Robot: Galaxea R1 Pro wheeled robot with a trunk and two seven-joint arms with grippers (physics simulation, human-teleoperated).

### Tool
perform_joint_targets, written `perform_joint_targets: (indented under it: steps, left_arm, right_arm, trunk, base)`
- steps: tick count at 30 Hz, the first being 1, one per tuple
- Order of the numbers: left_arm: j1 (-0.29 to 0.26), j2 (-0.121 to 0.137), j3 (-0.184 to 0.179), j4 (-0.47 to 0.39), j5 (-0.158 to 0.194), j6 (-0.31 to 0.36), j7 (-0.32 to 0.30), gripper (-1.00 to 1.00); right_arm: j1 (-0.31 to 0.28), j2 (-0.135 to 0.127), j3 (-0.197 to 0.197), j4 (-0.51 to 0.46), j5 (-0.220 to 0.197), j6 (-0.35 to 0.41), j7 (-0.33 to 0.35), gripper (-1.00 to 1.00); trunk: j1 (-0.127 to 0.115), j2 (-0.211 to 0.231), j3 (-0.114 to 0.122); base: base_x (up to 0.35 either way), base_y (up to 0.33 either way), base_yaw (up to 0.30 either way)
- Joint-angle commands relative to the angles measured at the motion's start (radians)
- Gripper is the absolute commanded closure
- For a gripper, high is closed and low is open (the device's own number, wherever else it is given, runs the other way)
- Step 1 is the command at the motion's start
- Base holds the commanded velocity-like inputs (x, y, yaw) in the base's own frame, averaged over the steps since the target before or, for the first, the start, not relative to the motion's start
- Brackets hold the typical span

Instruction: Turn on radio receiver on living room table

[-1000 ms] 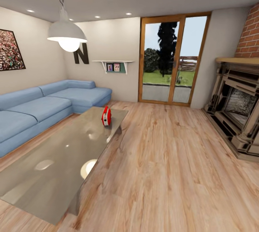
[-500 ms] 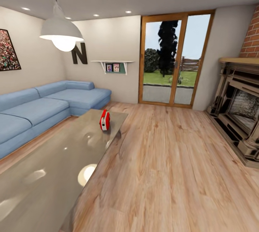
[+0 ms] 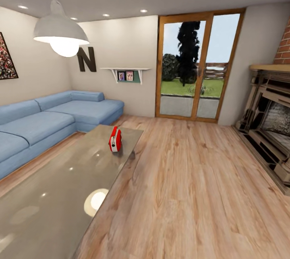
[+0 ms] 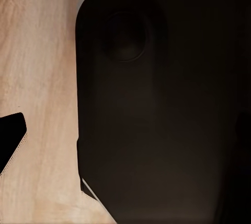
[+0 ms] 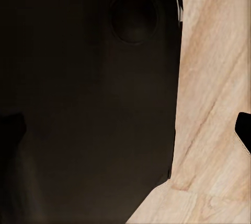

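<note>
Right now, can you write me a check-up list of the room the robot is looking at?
Surface: the table is low and glossy, with lamp glare on its top.
Job's things: the radio receiver stands upright near the table's far end, red with white trim.
Clutter: nothing seen on the table besides the radio.
Grippers: the wrist views show a dark robot part over wood floor; cannot tell if the jaws are open or shut.
Cables: nothing seen, apart from the pendant lamp on its chain.
Surroundings: blue sofa beside the table, glass door on the far wall, fireplace at the right, a letter N and a small shelf on the wall.
</note>
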Motion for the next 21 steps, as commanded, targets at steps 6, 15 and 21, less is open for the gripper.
perform_joint_targets:
  steps: [6,15,21]
  left_arm:
    - [0.000,0.000,0.000,0.000,0.000,0.000,0.000,-1.00]
    - [0.000,0.000,0.000,0.000,0.000,0.000,0.000,-1.00]
    - [0.000,0.000,0.000,0.000,0.000,0.000,0.000,-1.00]
  right_arm:
    - [0.000,0.000,-0.001,0.000,-0.001,0.000,0.000,-1.00]
    - [0.000,0.000,-0.002,0.000,-0.002,0.000,0.000,-1.00]
    - [0.000,0.000,-0.002,0.000,-0.002,0.000,0.000,-1.00]
  trunk:
    - [0.000,0.000,0.001]
    - [0.000,0.000,0.005]
    - [0.000,0.000,0.008]
  base:
    - [0.324,0.000,-0.065]
    - [0.324,0.000,-0.236]
    - [0.324,0.000,-0.265]
